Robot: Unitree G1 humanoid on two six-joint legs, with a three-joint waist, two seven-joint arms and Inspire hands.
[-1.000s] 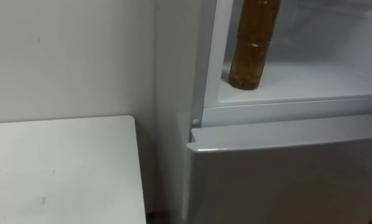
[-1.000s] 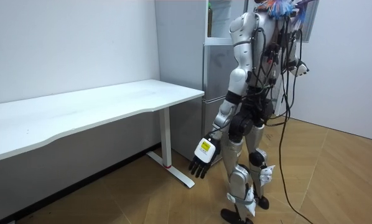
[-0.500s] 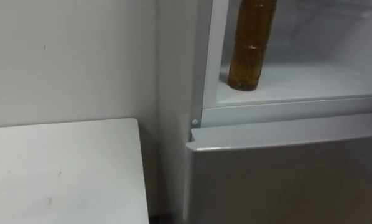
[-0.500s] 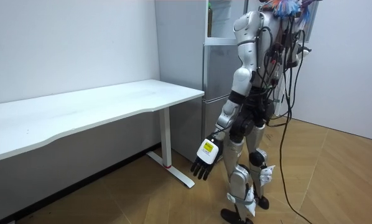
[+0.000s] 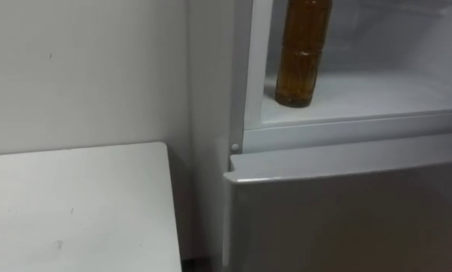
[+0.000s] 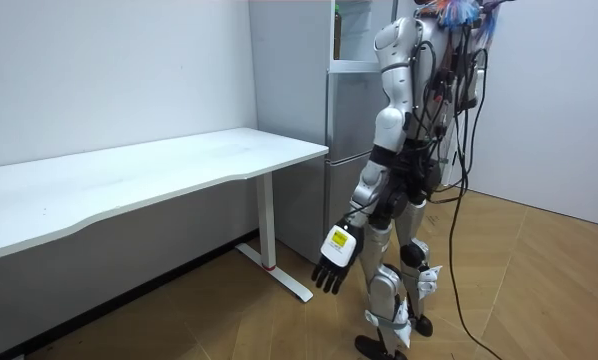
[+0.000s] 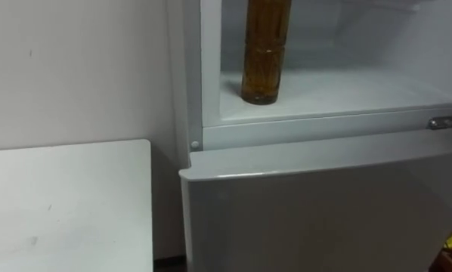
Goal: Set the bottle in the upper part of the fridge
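An amber bottle (image 5: pixel 299 57) (image 7: pixel 265 53) stands upright on the white shelf (image 5: pixel 362 94) of the open upper fridge compartment, near its left wall. Its top is cut off by the view's upper edge, and no hand touches it. In the room view I stand close in front of the grey fridge (image 6: pixel 351 130), facing it. My left hand (image 6: pixel 334 262) hangs low beside my leg with straight, relaxed fingers and holds nothing.
The lower fridge door (image 5: pixel 347 211) is shut just below the shelf, with a metal hinge piece (image 7: pixel 445 121) at its right. A white table (image 5: pixel 75 204) (image 6: pixel 159 170) stands against the wall to the fridge's left. Wooden floor (image 6: pixel 539 290) lies open behind me.
The bottle has stayed in place on the shelf. My left hand has swung slightly towards the room view's right, and the eye view has shifted a little.
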